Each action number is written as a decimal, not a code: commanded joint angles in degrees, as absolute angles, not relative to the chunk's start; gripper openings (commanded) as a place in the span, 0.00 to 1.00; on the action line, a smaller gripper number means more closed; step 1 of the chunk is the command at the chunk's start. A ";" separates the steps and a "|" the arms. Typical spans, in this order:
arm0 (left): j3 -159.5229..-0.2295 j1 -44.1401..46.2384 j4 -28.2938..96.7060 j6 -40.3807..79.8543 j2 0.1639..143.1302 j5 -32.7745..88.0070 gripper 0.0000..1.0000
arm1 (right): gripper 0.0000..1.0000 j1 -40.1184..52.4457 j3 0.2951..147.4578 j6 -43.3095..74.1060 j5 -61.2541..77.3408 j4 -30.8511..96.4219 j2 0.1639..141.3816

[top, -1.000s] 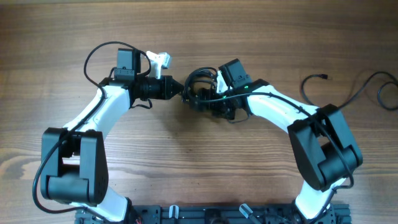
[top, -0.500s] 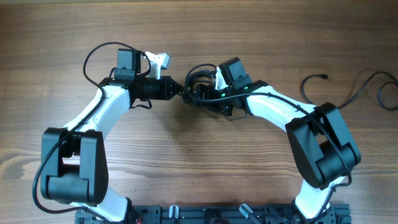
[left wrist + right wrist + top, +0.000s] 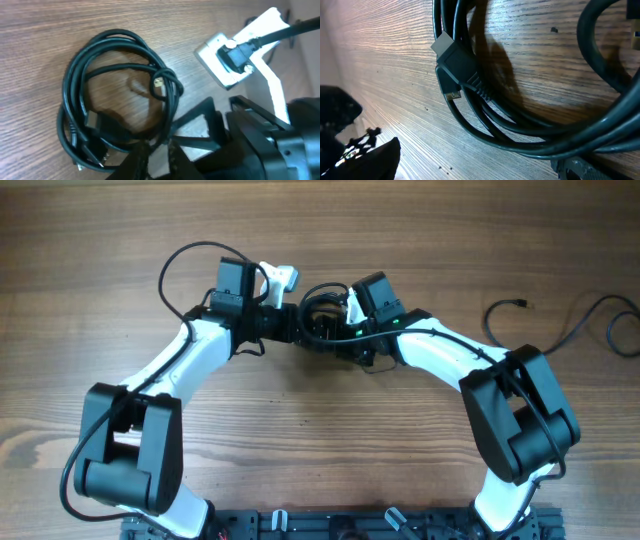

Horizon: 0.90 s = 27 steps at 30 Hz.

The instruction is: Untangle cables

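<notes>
Overhead
A: Where is the tangle?
B: The cable bundle (image 3: 318, 315) lies on the table (image 3: 300, 440), toward the far middle, and both arms meet at it. The left gripper (image 3: 297, 323) is at its left edge. The right gripper (image 3: 332, 338) is at its near-right edge, mostly hidden under its own wrist.
A: So the step is drawing one strand free?
B: That's my reading. The two claws are very near each other, so any pull should go outward, away from the other arm.

Left wrist
A: Has the left one got anything?
B: Its fingers (image 3: 140, 160) sit close together at the coil's near edge with a black strand running into the gap. I'd call it slightly open, not clamped on the bundle. A small connector tip (image 3: 159, 85) pokes out where strands cross. I'd draw slowly and watch that tip, because if it hooks a loop the knot will likely tighten.

Right wrist
A: And the right?
B: I cannot tell whether it is released or clenched, since only a dark sliver shows at the bottom edge. Several strands run side by side, with a flat plug (image 3: 455, 67) lying against them. The right should pin the coil down while the left draws. Otherwise the whole bundle will probably slide along.
</notes>
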<state>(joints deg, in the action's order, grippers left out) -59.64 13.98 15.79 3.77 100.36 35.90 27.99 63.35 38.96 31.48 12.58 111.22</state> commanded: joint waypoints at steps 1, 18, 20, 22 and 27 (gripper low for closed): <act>-59.92 18.79 15.88 3.70 99.37 34.79 0.21 | 1.00 28.16 62.24 39.20 29.61 12.45 113.16; -59.92 10.52 17.37 18.55 99.37 24.82 0.15 | 0.44 26.00 62.37 41.08 36.47 17.91 111.02; -59.92 10.79 17.37 18.85 99.39 24.82 0.15 | 0.45 25.02 63.00 38.89 33.30 22.46 107.42; -59.92 10.87 17.32 20.05 99.44 24.82 0.18 | 0.45 23.49 63.09 37.98 29.32 25.65 102.74; -59.90 13.32 15.57 20.34 101.95 24.60 0.18 | 0.49 22.06 62.98 36.01 10.44 25.76 100.86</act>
<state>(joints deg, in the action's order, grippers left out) -60.07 11.44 16.56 19.66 100.18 24.25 22.15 62.94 37.30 21.69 25.71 100.12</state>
